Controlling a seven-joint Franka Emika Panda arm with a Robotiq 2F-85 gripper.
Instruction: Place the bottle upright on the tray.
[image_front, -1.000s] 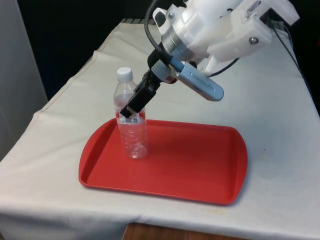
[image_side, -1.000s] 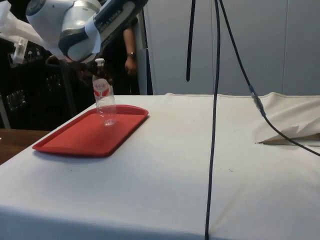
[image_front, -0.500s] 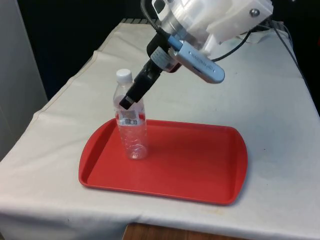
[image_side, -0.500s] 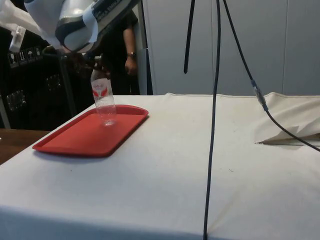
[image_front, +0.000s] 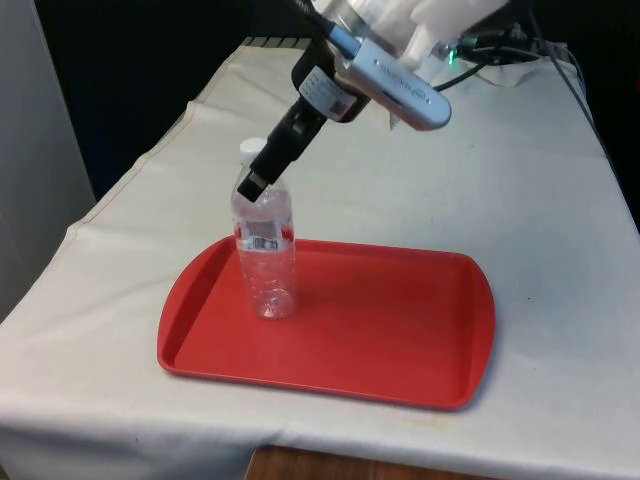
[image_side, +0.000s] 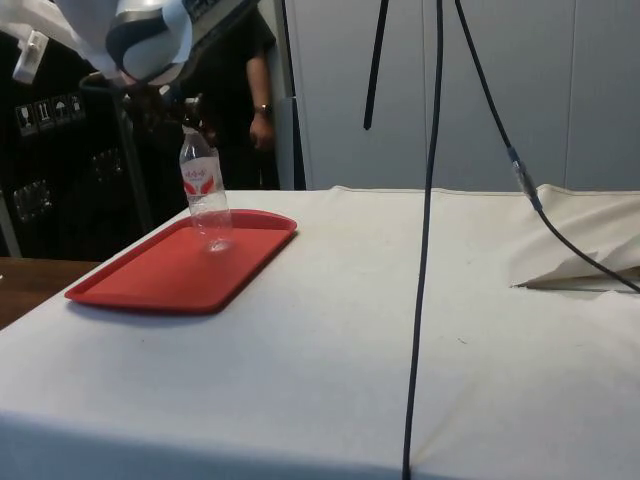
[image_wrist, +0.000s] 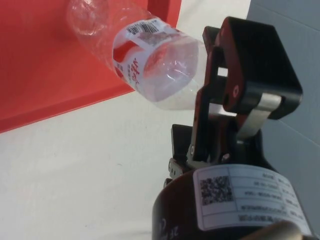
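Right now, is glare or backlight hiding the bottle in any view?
Front view: even light, clear plastic bottle distinct on the red plastic tray. Side view: bottle dim against dark cabinets, its red label readable. Wrist view: bottle reads clearly against the tray.

White-clothed table (image_front: 560, 250) with red tray (image_front: 400, 340) near its front edge and black cable (image_side: 560, 245) trailing across.
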